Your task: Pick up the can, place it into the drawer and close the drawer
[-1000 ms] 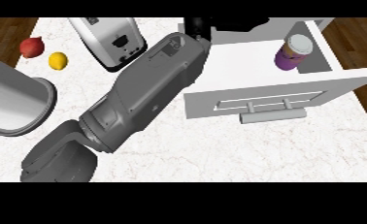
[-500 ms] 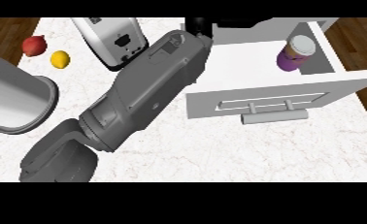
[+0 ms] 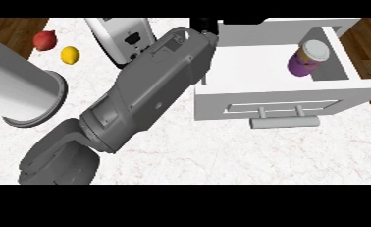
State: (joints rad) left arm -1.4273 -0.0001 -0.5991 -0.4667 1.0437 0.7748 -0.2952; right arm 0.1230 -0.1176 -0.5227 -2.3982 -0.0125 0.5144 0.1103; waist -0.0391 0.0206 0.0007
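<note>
Can (image 3: 311,58) x1 in open drawer (image 3: 270,104) — 2 fruits (image 3: 58,47) left.

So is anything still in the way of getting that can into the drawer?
No. The can already stands upright inside the open drawer, against its right wall. Only closing the drawer remains, and nothing visible blocks its front.

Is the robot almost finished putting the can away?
Nearly. The purple can already stands inside the open white drawer, so that part looks done. A grey forearm stretches toward the drawer's back, with only a bit of black hand showing. Closing the drawer is left.
</note>
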